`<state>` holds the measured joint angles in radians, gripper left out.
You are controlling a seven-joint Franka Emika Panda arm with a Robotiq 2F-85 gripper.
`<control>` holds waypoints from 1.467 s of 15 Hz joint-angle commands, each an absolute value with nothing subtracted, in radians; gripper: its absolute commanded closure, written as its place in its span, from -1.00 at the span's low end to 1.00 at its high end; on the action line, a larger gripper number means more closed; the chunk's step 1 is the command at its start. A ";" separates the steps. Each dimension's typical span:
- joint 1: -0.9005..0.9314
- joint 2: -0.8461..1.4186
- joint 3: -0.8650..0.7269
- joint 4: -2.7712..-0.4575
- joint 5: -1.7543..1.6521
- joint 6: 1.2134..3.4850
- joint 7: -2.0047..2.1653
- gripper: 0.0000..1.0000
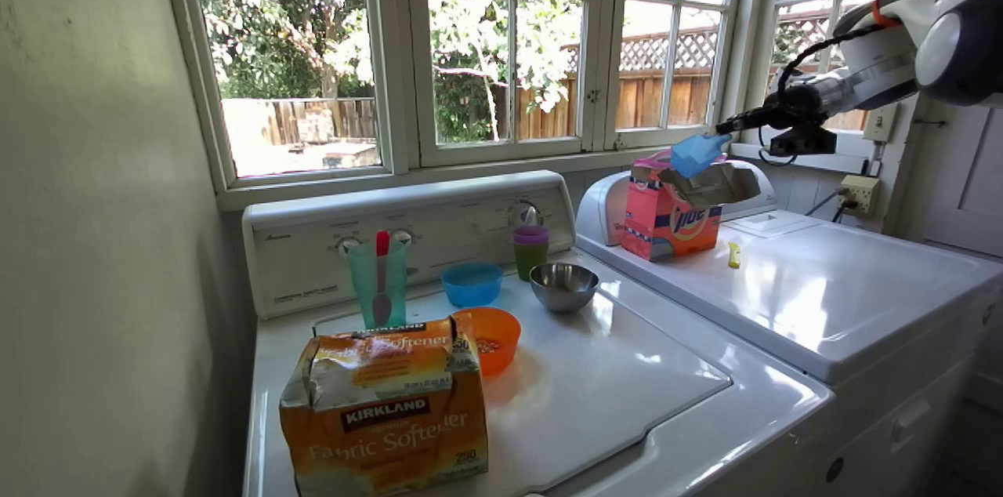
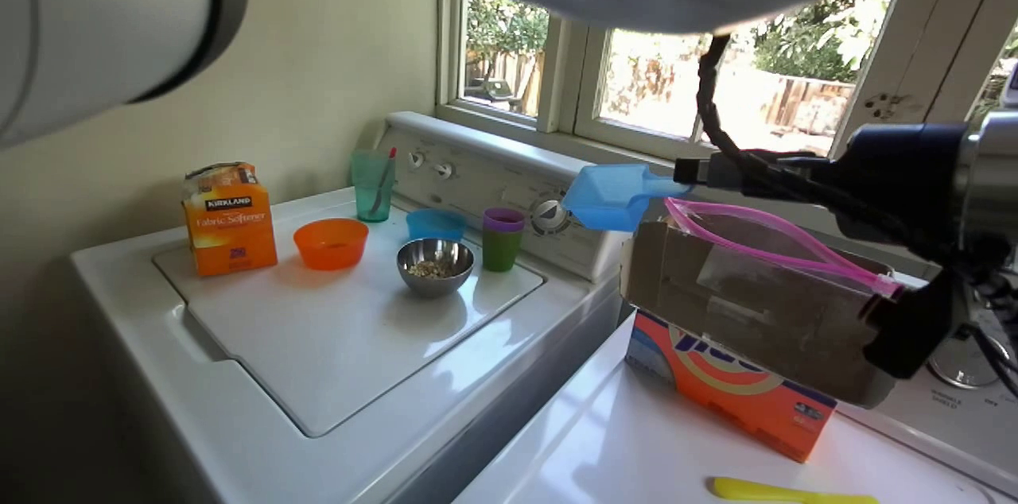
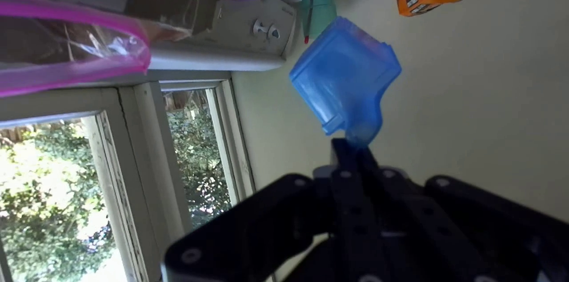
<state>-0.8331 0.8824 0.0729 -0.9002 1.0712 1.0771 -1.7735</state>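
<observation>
The claw [image 3: 354, 148] pinches a translucent, boxy blue plastic scoop [image 3: 344, 75] near an open cardboard box [image 2: 732, 377].

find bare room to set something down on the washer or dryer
Washer: the lid between softener box, orange bowl, metal bowl and front edge. Dryer: from the yellow object to the front edge. Crowded: the washer's back, with teal cup, blue bowl and green cup, and near the soap box, where the claw holds a scoop.
</observation>
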 commanded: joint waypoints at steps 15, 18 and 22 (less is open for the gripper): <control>-0.788 1.164 0.029 -0.610 0.898 1.048 -1.271 0.98; -0.796 1.198 0.036 -0.580 0.867 1.027 -1.220 0.98; -0.805 1.237 0.045 -0.541 0.829 1.007 -1.147 0.98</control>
